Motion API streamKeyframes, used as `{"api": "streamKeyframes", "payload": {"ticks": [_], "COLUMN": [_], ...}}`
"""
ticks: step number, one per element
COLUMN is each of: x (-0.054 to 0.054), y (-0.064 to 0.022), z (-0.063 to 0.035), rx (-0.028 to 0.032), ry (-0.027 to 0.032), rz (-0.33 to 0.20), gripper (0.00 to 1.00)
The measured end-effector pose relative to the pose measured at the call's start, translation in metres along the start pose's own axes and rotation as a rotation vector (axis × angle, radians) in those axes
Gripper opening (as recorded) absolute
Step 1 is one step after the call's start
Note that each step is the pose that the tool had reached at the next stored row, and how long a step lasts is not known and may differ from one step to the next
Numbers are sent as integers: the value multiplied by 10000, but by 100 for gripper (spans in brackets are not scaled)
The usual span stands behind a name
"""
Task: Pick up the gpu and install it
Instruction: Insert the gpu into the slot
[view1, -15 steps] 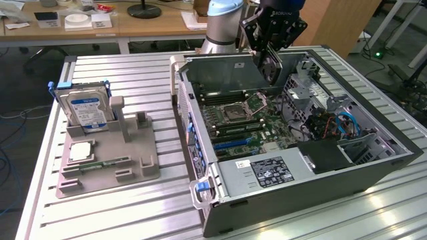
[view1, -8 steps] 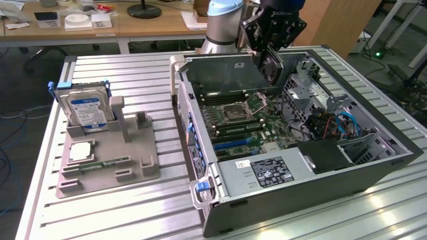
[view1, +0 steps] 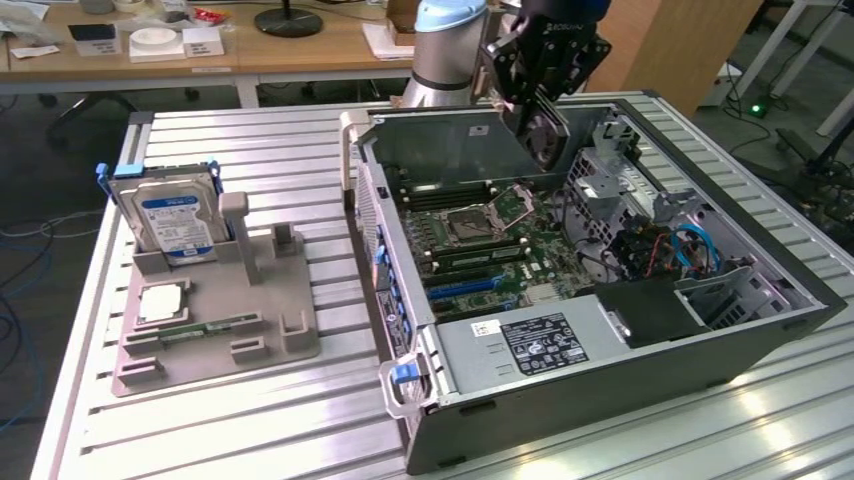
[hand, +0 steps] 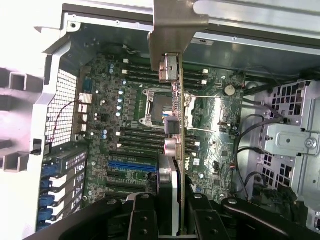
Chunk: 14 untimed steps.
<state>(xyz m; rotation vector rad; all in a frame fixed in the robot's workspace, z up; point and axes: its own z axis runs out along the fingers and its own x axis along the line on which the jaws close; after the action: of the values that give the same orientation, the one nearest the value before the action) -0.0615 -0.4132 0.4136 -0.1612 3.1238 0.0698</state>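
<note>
Your jaws are standing partly closed and are clamping the gpu (view1: 541, 128) between them, one finger on each flat face of the card, so the card is hanging on edge directly beneath the jaws. In the wrist view the card is running edge-on away from the jaws, with its silver bracket (hand: 170, 37) at the far end. The open computer case (view1: 747, 330) is lying directly below the jaws, and the card is hovering over its motherboard (view1: 487, 245), above the processor socket (view1: 514, 208). The card's lower edge is not touching the board. The power supply (view1: 534, 345) is sitting in the case well clear of the jaws. Well apart from the jaws, toward the exterior view's left, a grey holder (view1: 274, 345) is resting on the bench (view1: 240, 430), carrying an upright hard drive (view1: 167, 215) and a green memory stick (view1: 203, 328).
</note>
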Motion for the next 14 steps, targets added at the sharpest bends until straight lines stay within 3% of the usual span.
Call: {"api": "streamKeyframes", "payload": {"ticks": [14], "x": [0], "y": [-3], "z": [0], "rx": [-19], "ry": [54], "rz": [-1240], "gripper": [28]}}
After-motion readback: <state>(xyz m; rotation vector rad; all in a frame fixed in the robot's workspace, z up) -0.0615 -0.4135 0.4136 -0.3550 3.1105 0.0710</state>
